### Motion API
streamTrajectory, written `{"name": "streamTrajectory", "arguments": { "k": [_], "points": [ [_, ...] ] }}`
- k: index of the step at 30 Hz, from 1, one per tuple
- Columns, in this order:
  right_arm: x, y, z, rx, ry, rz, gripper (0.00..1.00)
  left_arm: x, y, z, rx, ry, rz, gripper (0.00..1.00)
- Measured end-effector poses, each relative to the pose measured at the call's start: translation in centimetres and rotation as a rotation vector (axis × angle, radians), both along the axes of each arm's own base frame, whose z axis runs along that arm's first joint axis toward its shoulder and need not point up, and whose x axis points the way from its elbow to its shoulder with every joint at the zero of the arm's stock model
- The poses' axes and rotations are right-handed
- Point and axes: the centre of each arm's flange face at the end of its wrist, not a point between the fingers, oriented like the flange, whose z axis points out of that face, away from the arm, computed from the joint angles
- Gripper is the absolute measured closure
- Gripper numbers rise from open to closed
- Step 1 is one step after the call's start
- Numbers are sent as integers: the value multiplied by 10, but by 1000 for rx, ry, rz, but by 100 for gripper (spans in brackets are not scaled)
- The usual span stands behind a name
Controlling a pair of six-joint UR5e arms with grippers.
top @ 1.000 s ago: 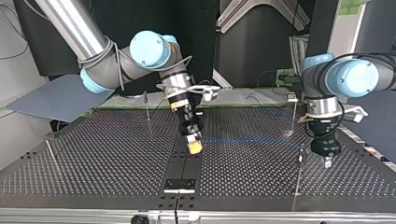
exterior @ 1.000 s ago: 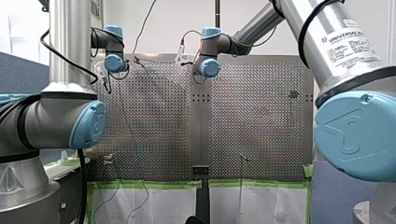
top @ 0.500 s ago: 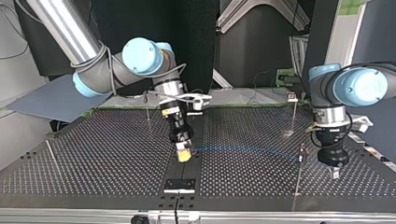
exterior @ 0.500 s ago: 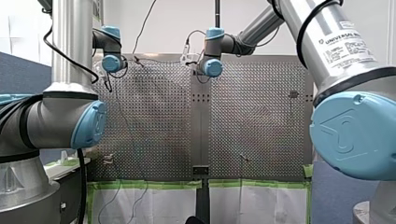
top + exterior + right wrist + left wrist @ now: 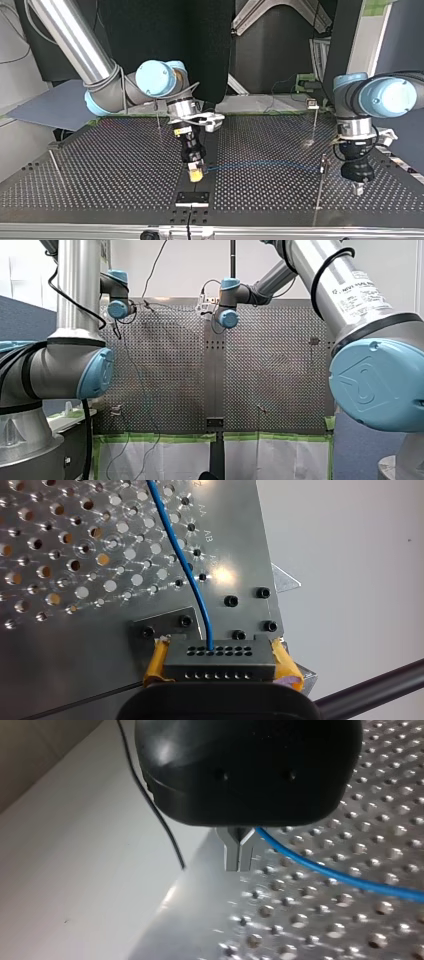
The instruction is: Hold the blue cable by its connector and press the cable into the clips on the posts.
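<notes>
Right arm (image 5: 75, 40): enters at the top view's upper left and slopes down to a bent wrist (image 5: 155, 79). Right gripper (image 5: 195, 173) points down, slightly tilted, near that view's middle. Its yellow pads (image 5: 156, 661) are clamped on the connector (image 5: 220, 659).

Left arm (image 5: 387, 97): at the top view's right, last joint upright. Left gripper (image 5: 357, 189) is black and points straight down. Its metal fingers (image 5: 231, 854) are pressed together.

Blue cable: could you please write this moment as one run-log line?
right gripper: jaws shut on connector | blue cable: runs from connector over table | left gripper: jaws shut
</notes>
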Motion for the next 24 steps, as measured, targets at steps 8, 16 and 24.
{"name": "streamTrajectory", "arguments": {
  "k": [8, 16, 24],
  "points": [
    [-4, -9, 3, 3, 3, -1, 100, 11, 2, -5, -12, 1, -21, 100],
    [-2, -5, -1, 24, 22, 6, 100, 12, -1, -3, -17, -4, -28, 26],
    [-2, -4, -3, 34, 33, 7, 100, 9, -1, -6, -3, 23, -2, 0]
  ]
}}
